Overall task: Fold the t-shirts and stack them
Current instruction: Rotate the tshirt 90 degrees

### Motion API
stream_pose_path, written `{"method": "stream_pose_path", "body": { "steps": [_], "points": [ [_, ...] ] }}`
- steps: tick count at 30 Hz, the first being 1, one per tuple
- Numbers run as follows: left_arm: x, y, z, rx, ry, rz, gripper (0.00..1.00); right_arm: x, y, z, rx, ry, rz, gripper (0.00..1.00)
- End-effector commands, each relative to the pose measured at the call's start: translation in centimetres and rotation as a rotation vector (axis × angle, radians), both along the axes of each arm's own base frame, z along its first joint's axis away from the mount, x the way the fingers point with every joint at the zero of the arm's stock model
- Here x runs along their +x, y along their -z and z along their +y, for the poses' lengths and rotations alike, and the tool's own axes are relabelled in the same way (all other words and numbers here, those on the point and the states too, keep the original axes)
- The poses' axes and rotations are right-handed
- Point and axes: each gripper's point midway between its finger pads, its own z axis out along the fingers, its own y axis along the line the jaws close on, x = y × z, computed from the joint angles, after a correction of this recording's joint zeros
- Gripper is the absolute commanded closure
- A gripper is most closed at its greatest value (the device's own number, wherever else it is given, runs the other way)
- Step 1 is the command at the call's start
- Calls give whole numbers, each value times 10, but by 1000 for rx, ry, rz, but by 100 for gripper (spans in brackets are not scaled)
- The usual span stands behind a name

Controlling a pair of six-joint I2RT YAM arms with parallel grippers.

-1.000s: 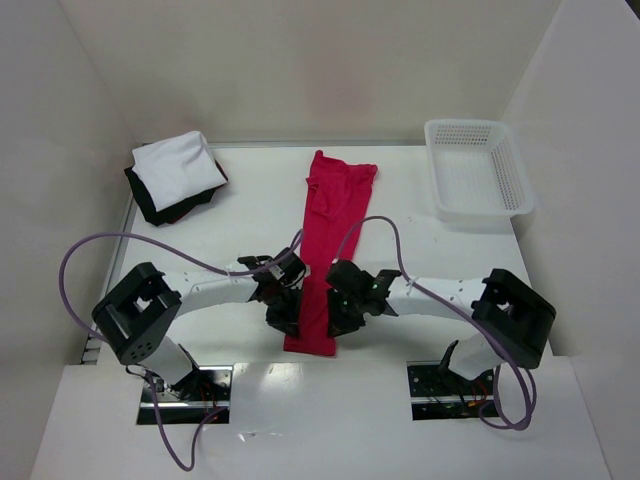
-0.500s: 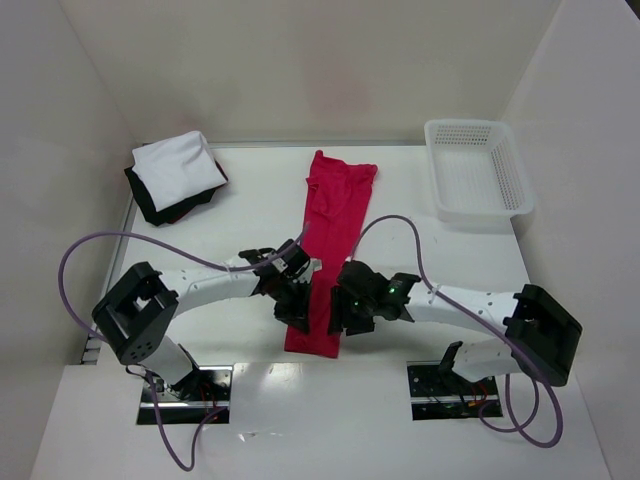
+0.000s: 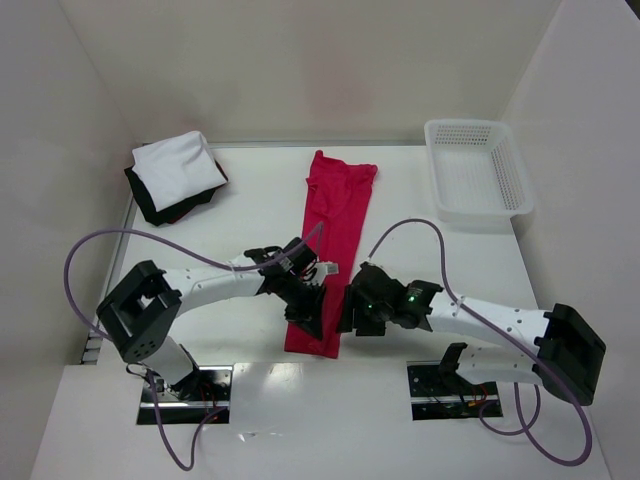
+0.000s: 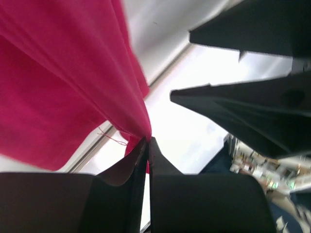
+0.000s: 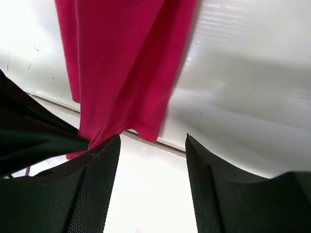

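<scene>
The long, narrow-folded crimson red cloth t-shirt (image 3: 335, 225) lies down the middle of the white desk (image 3: 250, 215), its near hem pinched in the clenched left jaws, while the right jaws stand released just beside it, holding nothing.

Left gripper (image 4: 148, 141) is pinched tight on the red t-shirt's (image 3: 335, 215) near hem. Right gripper (image 5: 153, 141) sits just right of that hem, jaws apart. Both arms reach low and inward.

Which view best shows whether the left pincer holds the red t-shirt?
Left wrist: the left pincer is shut on the red t-shirt, cloth bunched at its tips. Top external hides the grip; right wrist shows mostly the hem.
</scene>
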Motion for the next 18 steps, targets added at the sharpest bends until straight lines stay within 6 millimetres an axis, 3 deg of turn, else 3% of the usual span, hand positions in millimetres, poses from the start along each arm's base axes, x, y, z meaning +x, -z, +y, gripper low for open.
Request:
{"method": "stream_pose_path", "body": {
  "steps": [1,8,13,18],
  "points": [
    [-12,-12,-18,-101,107,27,90,-2,-1,-6,6,47,-4,38],
    [5,-12,-27,-76,43,-14,90,-6,0,-9,5,51,12,38],
    [18,-15,-31,-54,-36,-52,90,-10,-10,-3,56,18,12,40],
    [24,-18,-27,-38,-93,-70,90,-11,-35,-3,136,-25,-59,52]
  ]
}}
